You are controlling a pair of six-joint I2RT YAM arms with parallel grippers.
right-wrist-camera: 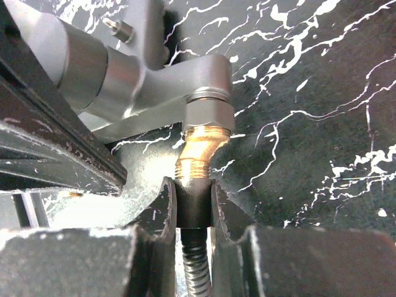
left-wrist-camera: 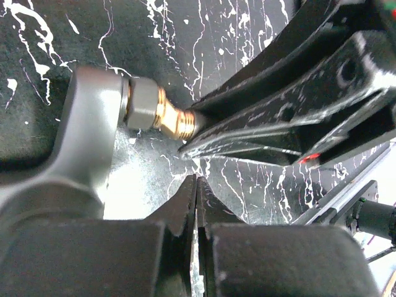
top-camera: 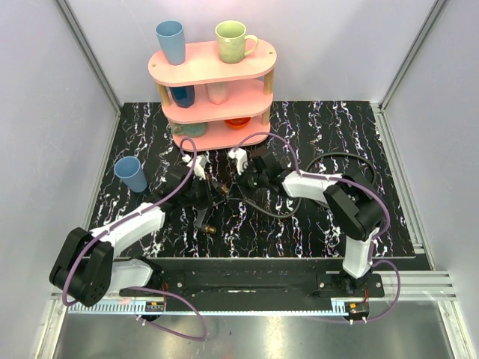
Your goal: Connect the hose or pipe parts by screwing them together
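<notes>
Surface (top-camera: 359, 127) carries the hose (top-camera: 337, 155). Its end is clamped in the right fingers (right-wrist-camera: 226, 213) and meets the nozzle (right-wrist-camera: 154, 80) at the brass connector (right-wrist-camera: 199, 151), visibly tilted. Left fingers (left-wrist-camera: 182, 207) are pressed together, apparently empty. Risks: cross-threading from the tilt, and the unheld nozzle spinning with the hose.

Black-ended silver hose (right-wrist-camera: 194, 201), grey nozzle (right-wrist-camera: 124, 86)

The left end effector (left-wrist-camera: 197, 185) sits closed on nothing at the bottom. Above it, the grey nozzle's (left-wrist-camera: 86, 136) brass fitting (left-wrist-camera: 173, 119) meets the right end effector's (left-wrist-camera: 197, 129) black fingers over the marbled worktop (left-wrist-camera: 235, 37).
</notes>
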